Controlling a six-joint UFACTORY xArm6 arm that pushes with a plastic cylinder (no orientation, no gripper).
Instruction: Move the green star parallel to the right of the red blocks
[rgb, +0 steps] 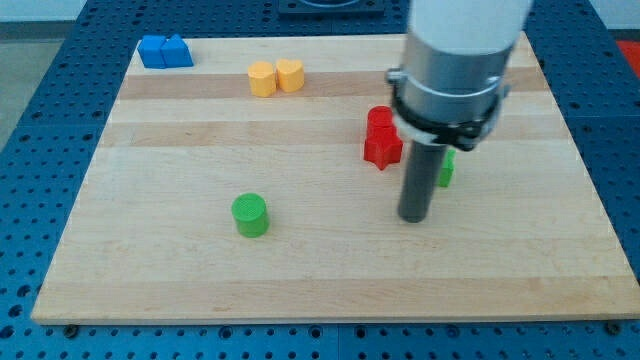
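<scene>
The green star lies right of the two red blocks and is mostly hidden behind my rod; only its right edge shows. The red blocks sit touching, one above the other, right of the board's centre. My tip rests on the board just below and left of the star, below and right of the lower red block. Whether the tip touches the star cannot be told.
A green cylinder stands at the lower left of centre. Two yellow blocks sit side by side near the top. Two blue blocks sit at the top left corner. The wooden board ends near the view's bottom.
</scene>
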